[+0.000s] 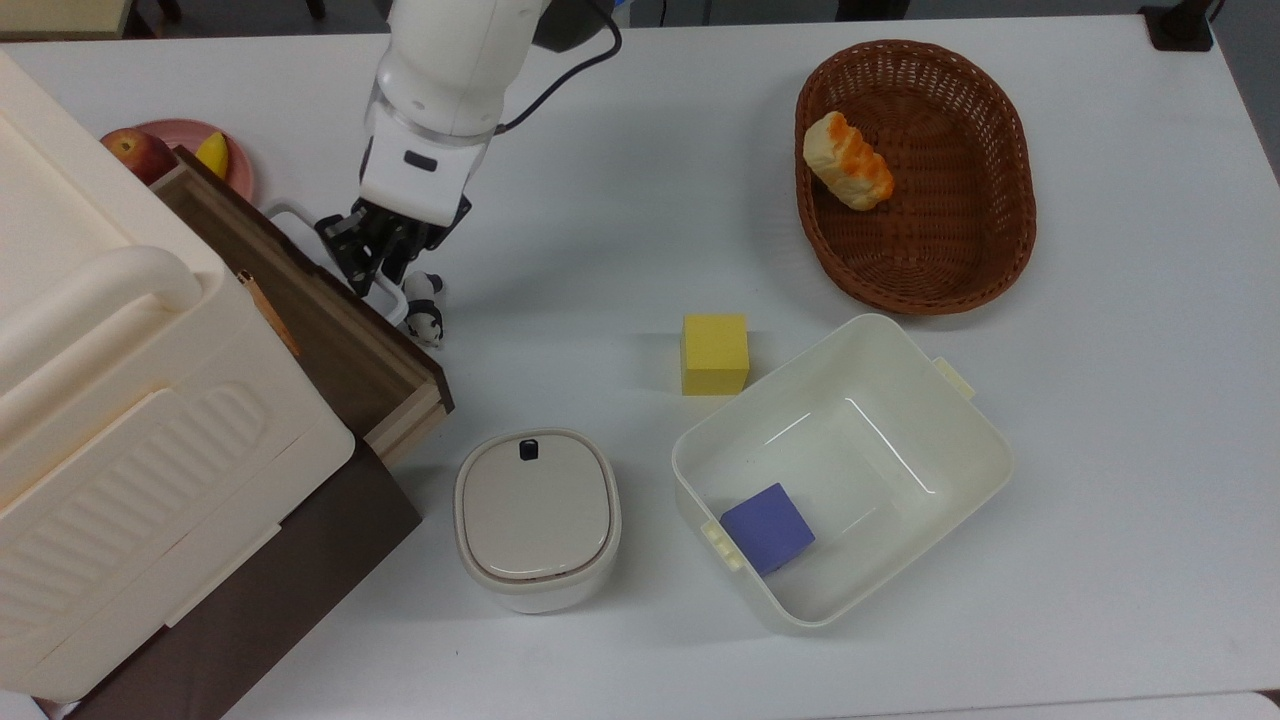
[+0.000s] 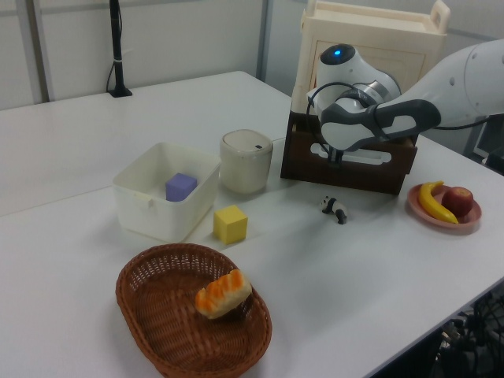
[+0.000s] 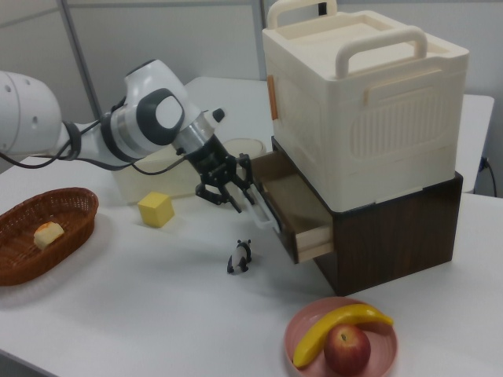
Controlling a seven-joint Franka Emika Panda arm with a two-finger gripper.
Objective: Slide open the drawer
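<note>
The gripper [image 1: 378, 262] was clamped on the white loop handle [image 1: 300, 222] — the drawer [image 1: 300, 310] behind it stood partly out, a toy panda [image 1: 425, 312] just beside the fingers.

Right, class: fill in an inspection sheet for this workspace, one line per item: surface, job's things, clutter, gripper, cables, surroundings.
Surface: white table.
Job's things: drawer partly pulled out; nothing seen inside.
Clutter: toy panda, yellow cube, lidded pot, tub holding purple cube, basket with bread, fruit plate.
Gripper: gripper shut on white handle.
Cables: black cable on the arm.
Surroundings: cream box atop the cabinet.
</note>
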